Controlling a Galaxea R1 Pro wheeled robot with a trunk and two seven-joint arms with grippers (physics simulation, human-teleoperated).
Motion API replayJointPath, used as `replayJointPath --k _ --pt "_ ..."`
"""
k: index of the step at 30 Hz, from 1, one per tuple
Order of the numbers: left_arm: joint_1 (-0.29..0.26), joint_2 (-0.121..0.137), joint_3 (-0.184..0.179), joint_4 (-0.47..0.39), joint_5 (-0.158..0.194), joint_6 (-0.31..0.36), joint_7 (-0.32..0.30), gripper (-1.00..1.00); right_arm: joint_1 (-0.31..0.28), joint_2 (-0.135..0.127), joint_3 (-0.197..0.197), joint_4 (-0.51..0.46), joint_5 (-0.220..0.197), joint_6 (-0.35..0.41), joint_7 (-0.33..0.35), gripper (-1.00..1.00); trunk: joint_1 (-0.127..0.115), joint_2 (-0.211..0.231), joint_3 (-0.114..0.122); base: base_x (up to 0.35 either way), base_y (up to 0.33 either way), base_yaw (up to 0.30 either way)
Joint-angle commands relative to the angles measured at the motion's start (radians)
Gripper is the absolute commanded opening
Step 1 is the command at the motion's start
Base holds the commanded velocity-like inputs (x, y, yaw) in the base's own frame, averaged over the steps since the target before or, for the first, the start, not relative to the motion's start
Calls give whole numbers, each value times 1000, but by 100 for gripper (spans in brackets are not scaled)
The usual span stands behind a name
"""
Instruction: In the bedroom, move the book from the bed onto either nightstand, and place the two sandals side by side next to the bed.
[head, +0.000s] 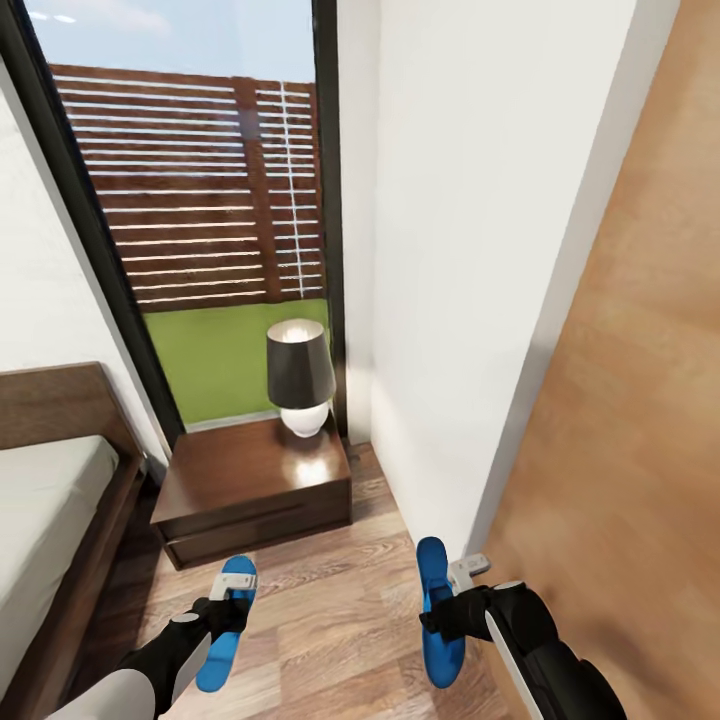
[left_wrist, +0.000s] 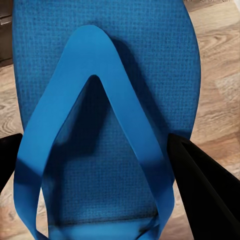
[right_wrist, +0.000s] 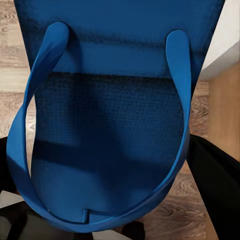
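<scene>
while both arms reach in from the bottom of the head view, each carries one blue sandal. the left gripper (head: 222, 612) is clamped on the left sandal (head: 228, 622) at lower left, dark fingers (left_wrist: 200, 185) pressing its sole edges. the right gripper (head: 452, 612) grasps the right sandal (head: 436, 610) at lower right, near the white wall (head: 470, 250); its fingers (right_wrist: 220, 175) flank the sole. both sandals are held above the wood floor (head: 330, 610).

the nightstand (head: 255, 490) sits at centre, its drawer closed, a lamp (head: 298, 378) on its glossy top. the bed (head: 50, 530) lies at the left edge, just beside the nightstand. a tall window (head: 200, 200) stands behind, a wooden door (head: 640, 400) at right.
</scene>
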Motion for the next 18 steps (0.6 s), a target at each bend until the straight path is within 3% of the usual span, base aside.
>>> replayJointPath --k 1,12,18 --pt "0 0 4 -2 -6 5 -5 -100 -1 -1 1 -1 7 4 6 -100 0 -1 -1 199 0 13" --pt "0 0 4 -2 -7 6 -5 -100 -1 0 1 -1 7 4 6 -100 0 -1 -1 170 0 14" --pt "0 0 4 -2 -6 9 -5 -100 -1 1 2 -1 7 4 6 -100 0 -1 -1 170 0 170"
